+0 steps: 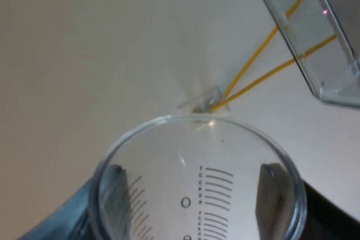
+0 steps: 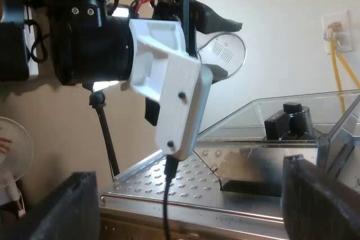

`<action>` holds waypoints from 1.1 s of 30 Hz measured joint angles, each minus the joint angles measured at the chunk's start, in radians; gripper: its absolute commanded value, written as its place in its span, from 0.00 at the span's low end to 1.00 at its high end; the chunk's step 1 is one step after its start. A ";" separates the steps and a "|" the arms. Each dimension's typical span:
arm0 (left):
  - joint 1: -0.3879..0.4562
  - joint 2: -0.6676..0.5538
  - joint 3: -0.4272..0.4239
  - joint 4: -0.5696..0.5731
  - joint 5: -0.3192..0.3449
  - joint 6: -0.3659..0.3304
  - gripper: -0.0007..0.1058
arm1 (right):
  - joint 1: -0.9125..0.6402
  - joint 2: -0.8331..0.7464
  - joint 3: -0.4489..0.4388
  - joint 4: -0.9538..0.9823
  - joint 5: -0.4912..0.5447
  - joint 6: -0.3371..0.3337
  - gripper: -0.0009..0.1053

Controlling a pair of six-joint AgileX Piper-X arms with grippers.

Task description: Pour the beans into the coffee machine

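The clear round measuring glass with black graduation marks point(image 1: 185, 155) is clamped in the left pincer point(image 1: 197, 195). One black finger point(image 1: 115, 195) presses each side of its wall, and both fingers show through the glass. The glass is tipped off upright. Its long axis runs roughly along the pincer's reach, and one round end faces the cream wall. I cannot tell whether that end is the mouth or the base. Its walls are transparent, with the stacked scale lines and a printed "0" readable across them. Just past its rim, two yellow cables point(image 1: 253, 66) run up the wall towards the clear plastic bean hopper point(image 1: 332, 43).

From the right wrist view, the glass point(image 2: 232, 54) is held in the air, higher than the hopper point(image 2: 292, 105) and apart from it. It is above the silver espresso machine with a perforated metal top point(image 2: 185, 184). A black part point(image 2: 287, 122) sits inside the hopper. A white wall socket point(image 2: 336, 29) takes the yellow cables, and a white fan point(image 2: 11, 150) stands off to one side.

The right pincer point(image 2: 197, 200) is released, its two fingers spread wide with nothing between them, level with the machine's top.
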 measured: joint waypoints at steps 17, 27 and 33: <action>0.000 -0.078 0.000 0.115 -0.166 -0.705 0.30 | 0.000 0.000 0.000 0.000 0.000 -0.016 0.65; 0.020 -0.169 0.000 0.368 -0.132 -1.062 0.30 | 0.000 0.000 0.000 0.018 -0.138 -0.154 0.65; 0.086 -0.255 0.000 0.491 -0.026 -1.222 0.30 | 0.000 -0.002 0.000 0.109 -0.169 -0.157 0.65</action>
